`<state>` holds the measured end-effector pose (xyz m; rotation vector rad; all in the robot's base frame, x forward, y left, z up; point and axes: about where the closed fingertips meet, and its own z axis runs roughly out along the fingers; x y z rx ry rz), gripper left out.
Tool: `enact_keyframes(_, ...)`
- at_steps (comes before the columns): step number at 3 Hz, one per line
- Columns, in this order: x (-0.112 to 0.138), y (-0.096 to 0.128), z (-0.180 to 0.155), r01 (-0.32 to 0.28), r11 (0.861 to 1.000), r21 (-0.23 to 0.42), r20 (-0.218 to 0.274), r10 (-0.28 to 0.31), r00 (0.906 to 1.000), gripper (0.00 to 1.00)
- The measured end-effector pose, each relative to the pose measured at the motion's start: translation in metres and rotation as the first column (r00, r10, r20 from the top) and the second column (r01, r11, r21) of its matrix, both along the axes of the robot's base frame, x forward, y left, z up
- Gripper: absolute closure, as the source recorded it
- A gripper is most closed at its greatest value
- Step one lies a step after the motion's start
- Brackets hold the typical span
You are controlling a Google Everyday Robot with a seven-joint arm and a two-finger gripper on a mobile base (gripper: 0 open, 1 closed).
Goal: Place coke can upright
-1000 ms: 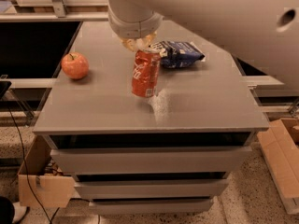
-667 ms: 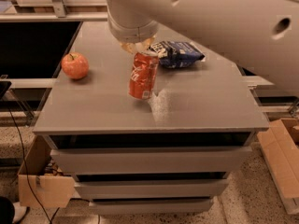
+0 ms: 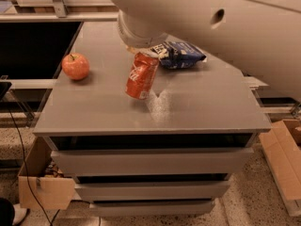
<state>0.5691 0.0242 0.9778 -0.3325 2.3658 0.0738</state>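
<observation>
Logged gripper over bench middle, nearer rear edge, pinching tilted coke can at top end; judged mid-placement, next needing righting, lowering flat, release.

The arm is running out of the frame at twelve and three o'clock. Its bulk is covering most of the gripper, which is sitting at twelve o'clock of the tilted coke can, at its upper end. The can's lettering is blurring beyond reading. The arm is also hiding the far edge of the blue bag. At four o'clock, the frame edge is cutting off a cardboard box.
</observation>
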Motion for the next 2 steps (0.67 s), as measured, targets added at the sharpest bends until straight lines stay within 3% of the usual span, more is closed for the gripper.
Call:
enact_keyframes(1, 0.0008, 0.0005, -0.0002, -0.004, 1.000, -0.003, 0.010, 0.004, 0.9999, 1.00)
enact_keyframes(2, 0.0019, 0.0029, 0.0001, -0.048, 0.999, 0.008, 0.047, 0.047, 0.9978, 1.00)
